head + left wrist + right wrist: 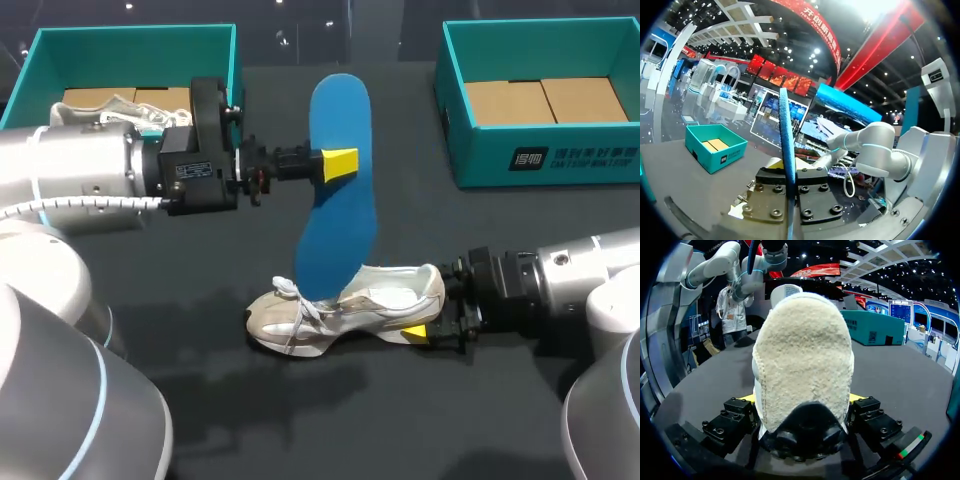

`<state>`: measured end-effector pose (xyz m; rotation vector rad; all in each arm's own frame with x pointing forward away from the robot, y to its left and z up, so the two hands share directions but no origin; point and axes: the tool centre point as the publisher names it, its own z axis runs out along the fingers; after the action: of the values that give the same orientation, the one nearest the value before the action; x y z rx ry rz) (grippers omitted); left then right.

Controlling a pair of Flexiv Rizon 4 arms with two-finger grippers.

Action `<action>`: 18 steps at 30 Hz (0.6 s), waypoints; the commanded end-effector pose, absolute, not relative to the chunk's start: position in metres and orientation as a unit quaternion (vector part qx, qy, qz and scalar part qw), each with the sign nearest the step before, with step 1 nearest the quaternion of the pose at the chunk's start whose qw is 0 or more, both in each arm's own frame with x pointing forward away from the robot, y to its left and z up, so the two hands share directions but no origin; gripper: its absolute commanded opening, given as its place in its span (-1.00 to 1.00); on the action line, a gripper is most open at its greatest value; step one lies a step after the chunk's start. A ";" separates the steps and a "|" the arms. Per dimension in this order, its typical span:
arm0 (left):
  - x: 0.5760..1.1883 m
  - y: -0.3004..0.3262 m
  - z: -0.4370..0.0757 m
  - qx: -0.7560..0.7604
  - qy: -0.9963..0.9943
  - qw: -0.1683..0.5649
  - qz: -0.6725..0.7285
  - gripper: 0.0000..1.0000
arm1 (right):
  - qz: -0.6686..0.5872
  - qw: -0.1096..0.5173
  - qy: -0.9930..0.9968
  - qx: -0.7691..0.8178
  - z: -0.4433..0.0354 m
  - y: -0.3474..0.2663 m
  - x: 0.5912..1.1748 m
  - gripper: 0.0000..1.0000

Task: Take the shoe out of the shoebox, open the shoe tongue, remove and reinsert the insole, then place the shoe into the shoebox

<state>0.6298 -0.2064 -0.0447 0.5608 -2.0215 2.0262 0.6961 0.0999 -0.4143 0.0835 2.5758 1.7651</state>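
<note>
Two grippers: both are closed on task items over a black table [400,430].
Left gripper [345,162]: is held above the table on the arm from the left. Its fingers are clamped narrow on the blue insole [338,200], which is gripped at one edge in its upper half.
Left wrist check: the left gripper [788,174] is seen with the insole [786,130] edge-on. The insole is pinched between both fingers and stands up ahead of them.
Insole position: is held near upright, slightly tilted. The upper end is in the air and the lower end is also in the air, above the sneaker.
Sneaker [345,305]: beige-white and laced, rested on the table near the middle. The toe is pointed toward the left arm's side and the heel toward the right arm.
Right gripper [428,330]: is held low on the arm from the right. Its fingers are spread wide around the heel, one on each side, and both are touching it.
Right wrist check: the right gripper [801,399] is filled by the sneaker [802,350] heel, with the yellow tips pressed on both flanks.
Left shoebox [130,55]: teal and open, at the far left, well apart from the sneaker. Cardboard lining and a pale laced shoe [105,107] are seen inside, partly hidden by the left arm.
Right shoebox [560,155]: teal and open, at the far right, with cardboard lining [545,100] seen inside.
</note>
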 end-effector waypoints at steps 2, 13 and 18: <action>0.606 -0.147 -0.047 0.198 -0.689 0.124 0.686 -1.00 | 0.564 0.010 0.825 0.027 -0.415 0.101 0.696 -1.00; 0.613 -0.138 -0.051 0.192 -0.692 0.136 0.682 -1.00 | 0.564 0.010 0.825 0.027 -0.415 0.101 0.696 -1.00; 0.607 -0.135 -0.052 0.192 -0.688 0.151 0.684 -1.00 | 0.564 0.010 0.825 0.027 -0.415 0.101 0.696 -1.00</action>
<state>0.6144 -0.1525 -0.0507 0.5487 -1.9717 1.9631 0.6961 0.0999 -0.4143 0.0835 2.5758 1.7651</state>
